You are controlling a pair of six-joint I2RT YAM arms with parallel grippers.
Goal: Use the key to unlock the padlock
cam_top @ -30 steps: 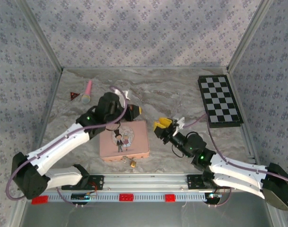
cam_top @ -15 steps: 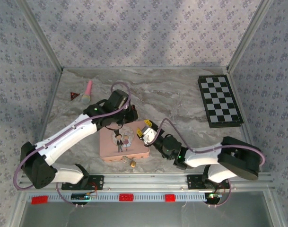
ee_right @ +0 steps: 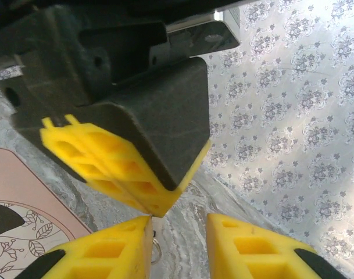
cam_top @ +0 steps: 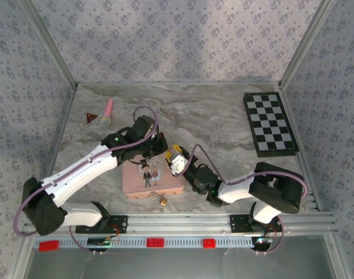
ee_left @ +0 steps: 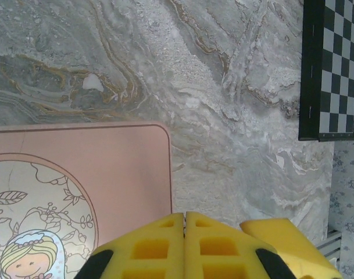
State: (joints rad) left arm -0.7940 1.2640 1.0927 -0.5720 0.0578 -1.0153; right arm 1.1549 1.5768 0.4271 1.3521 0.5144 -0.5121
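Padlock (cam_top: 163,201): lying on table (cam_top: 211,116), close to front edge, just beside near side of pink tin; contact with tin cannot be told.
Pink tin (cam_top: 137,182): laid flat at front-centre of table, picture side up.
Left gripper (ee_left: 184,226): pads pressed together, held over far right corner of tin; anything pinched cannot be told.
Right gripper (ee_right: 179,250): fingers spread, gap seen between them, tips just beside left gripper's tip.
Chessboard (cam_top: 270,123): placed toward far right corner of table, well apart from padlock.
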